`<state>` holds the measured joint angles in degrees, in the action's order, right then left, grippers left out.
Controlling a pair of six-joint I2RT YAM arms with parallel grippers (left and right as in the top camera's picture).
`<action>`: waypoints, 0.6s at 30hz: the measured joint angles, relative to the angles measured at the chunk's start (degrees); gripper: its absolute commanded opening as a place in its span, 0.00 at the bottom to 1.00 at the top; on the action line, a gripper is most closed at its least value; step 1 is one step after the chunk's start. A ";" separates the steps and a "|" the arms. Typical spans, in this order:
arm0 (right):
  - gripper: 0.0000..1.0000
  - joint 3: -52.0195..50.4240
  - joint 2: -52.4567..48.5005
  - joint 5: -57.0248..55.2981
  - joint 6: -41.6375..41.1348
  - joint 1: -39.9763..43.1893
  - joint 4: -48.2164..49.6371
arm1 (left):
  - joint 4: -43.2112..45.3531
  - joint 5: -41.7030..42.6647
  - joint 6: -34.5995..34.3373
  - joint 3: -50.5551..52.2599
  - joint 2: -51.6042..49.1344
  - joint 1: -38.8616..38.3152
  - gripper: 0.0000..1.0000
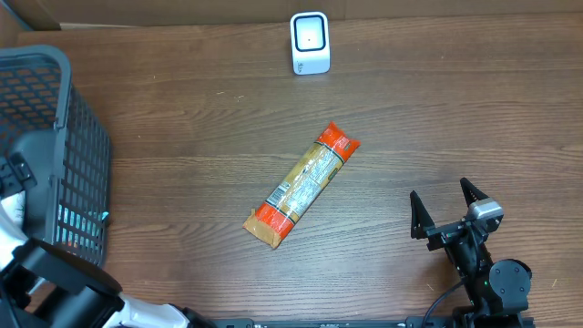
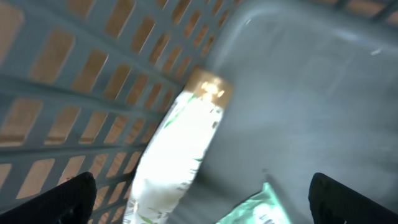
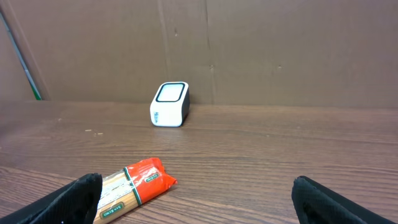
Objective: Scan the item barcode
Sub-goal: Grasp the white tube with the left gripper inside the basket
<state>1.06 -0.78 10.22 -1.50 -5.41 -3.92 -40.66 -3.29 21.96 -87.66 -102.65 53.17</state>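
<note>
The item, a long pasta packet (image 1: 302, 185) with red ends and a white label, lies diagonally on the table's middle. It also shows low on the left in the right wrist view, as the packet (image 3: 134, 186). A white barcode scanner (image 1: 310, 43) stands upright at the far edge, its window facing the table; the right wrist view shows this scanner (image 3: 169, 104) straight ahead. My right gripper (image 1: 446, 202) is open and empty, right of the packet and apart from it. My left gripper (image 2: 205, 199) is open inside the basket, holding nothing.
A dark plastic basket (image 1: 55, 137) stands at the left edge. Inside it lie a white packet (image 2: 177, 149) against the lattice wall (image 2: 74, 81) and a green packet (image 2: 261, 208). A cardboard wall (image 3: 249, 50) backs the table.
</note>
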 measured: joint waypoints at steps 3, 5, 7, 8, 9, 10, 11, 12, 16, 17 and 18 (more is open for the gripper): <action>1.00 0.00 0.00 0.02 -0.02 0.00 0.02 | -0.07 0.00 0.90 0.00 -1.46 1.62 0.96; 1.00 0.00 0.00 0.02 -0.04 0.00 0.02 | -0.11 0.02 1.01 0.00 -2.34 2.27 0.96; 1.00 0.00 0.00 0.02 -0.02 0.00 0.02 | -0.13 0.00 1.44 0.00 -3.30 2.89 0.94; 1.00 0.00 0.00 0.02 -0.02 0.00 0.02 | -0.20 0.02 1.97 0.00 -3.72 3.13 0.94; 1.00 0.00 0.00 0.02 0.00 0.00 0.00 | -0.39 0.02 2.51 0.00 -4.15 3.23 0.94; 1.00 0.00 0.00 0.00 -0.02 0.00 0.02 | -0.61 0.00 3.37 0.00 -4.66 3.26 0.93; 1.00 0.00 0.00 0.02 -0.02 0.00 0.00 | -0.79 0.00 4.02 0.00 -5.16 3.30 0.93; 1.00 0.00 0.00 0.02 -0.02 0.00 0.02 | -0.96 0.00 4.68 0.00 -5.66 3.30 0.93; 1.00 0.00 0.00 0.02 -0.04 0.00 0.02 | -1.07 -0.59 6.43 0.00 -8.02 3.30 0.91; 1.00 0.00 0.00 0.02 -0.04 0.00 0.02 | -1.09 -0.96 6.73 0.00 -8.52 3.30 0.92; 1.00 0.00 0.00 0.00 -0.02 0.00 0.02 | -1.07 -1.44 6.95 0.00 -9.09 3.30 0.92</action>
<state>1.06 -0.78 10.22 -1.52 -5.41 -3.90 -41.74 -4.73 28.91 -87.66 -111.74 56.47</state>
